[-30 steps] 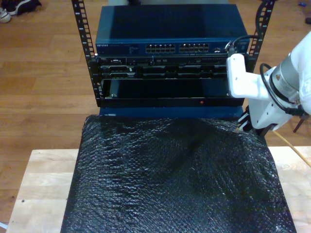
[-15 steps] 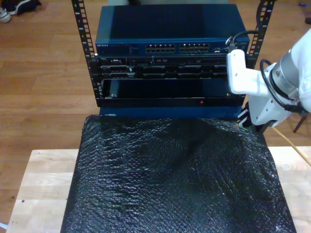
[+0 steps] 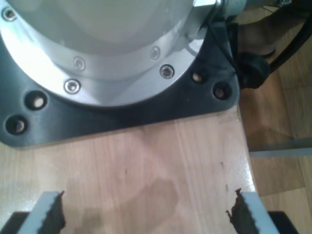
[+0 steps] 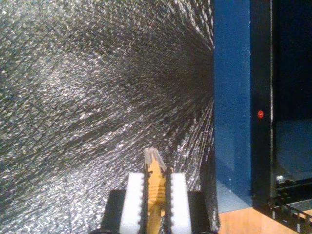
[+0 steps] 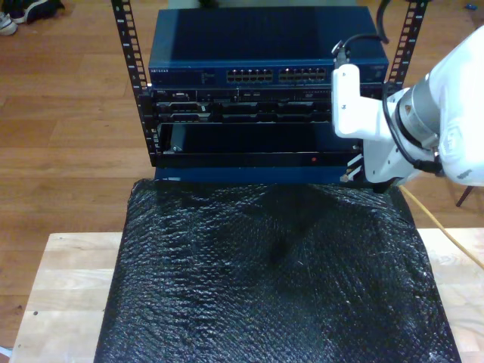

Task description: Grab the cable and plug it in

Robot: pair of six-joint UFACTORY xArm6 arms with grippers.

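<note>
While jaws pinch the cable (image 4: 155,192) (second wrist view), rack (image 5: 265,113) faces them.

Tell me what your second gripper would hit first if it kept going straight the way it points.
Probably the black bubble wrap: my second gripper, shut on the cable, points along it, with the blue rack base just beside that line. Depth is unclear.

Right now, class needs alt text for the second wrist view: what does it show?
My second gripper is shut on the yellow cable, its plug tip poking out between the white fingers. Below lies shiny black wrap, with a blue rack beside it.
</note>
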